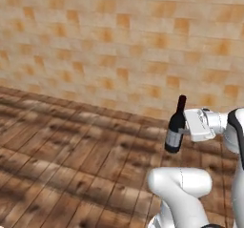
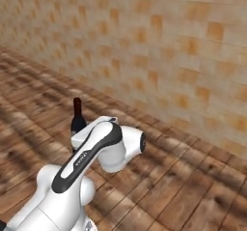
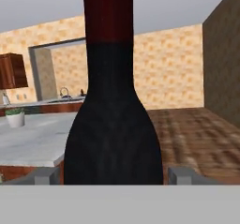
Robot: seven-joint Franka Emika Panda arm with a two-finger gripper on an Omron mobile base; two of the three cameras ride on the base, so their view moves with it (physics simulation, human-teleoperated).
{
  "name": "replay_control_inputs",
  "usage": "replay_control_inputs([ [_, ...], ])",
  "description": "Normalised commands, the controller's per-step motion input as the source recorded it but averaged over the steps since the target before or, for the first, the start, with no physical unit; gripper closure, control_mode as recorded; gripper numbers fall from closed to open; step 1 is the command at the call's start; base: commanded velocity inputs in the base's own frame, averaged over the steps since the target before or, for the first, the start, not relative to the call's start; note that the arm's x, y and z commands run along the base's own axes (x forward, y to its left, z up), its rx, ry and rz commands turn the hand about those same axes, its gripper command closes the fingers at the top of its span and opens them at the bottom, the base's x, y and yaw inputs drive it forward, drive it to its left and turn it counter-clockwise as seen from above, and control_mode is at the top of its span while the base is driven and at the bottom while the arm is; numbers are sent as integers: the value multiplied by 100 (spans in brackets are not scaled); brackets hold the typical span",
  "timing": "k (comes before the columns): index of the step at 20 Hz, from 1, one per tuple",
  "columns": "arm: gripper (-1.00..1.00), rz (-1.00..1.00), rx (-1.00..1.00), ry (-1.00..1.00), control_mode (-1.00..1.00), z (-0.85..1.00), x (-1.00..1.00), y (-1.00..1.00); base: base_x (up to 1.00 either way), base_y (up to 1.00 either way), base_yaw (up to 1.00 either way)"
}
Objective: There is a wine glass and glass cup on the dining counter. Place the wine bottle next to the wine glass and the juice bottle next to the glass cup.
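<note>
Dark glass, the wine bottle (image 1: pixel 175 127) stands upright between the fingers of the gripper (image 1: pixel 183 131), which pinch its body, high over the wood floor (image 1: pixel 71 160). If the base turns fast, I think it could tip or slip out.

Open wood floor (image 1: pixel 71 150) surrounds the raised wine bottle (image 1: pixel 175 127) (brick wall (image 1: pixel 119 41) well beyond).

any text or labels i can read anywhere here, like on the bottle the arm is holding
No text can be read anywhere.
The wine bottle, held in the gripper, has a pale grey label, but it is too small and blurred to show any words.
The hand view shows its dark back, with no print.
</note>
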Motion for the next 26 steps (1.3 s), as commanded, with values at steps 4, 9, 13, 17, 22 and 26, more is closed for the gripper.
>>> replay_control_inputs([
  [4, 100, 0, 0, 0, 100, 0, 0, 0, 71, 0, 46],
  [9, 100, 0, 0, 0, 100, 0, 0, 0, 66, 0, 52],
  [13, 100, 0, 0, 0, 100, 0, 0, 0, 67, 0, 50],
  [17, 100, 0, 0, 0, 100, 0, 0, 0, 72, 0, 44],
  [22, 100, 0, 0, 0, 100, 0, 0, 0, 77, 0, 36],
  [26, 100, 0, 0, 0, 100, 0, 0, 0, 78, 0, 35],
])
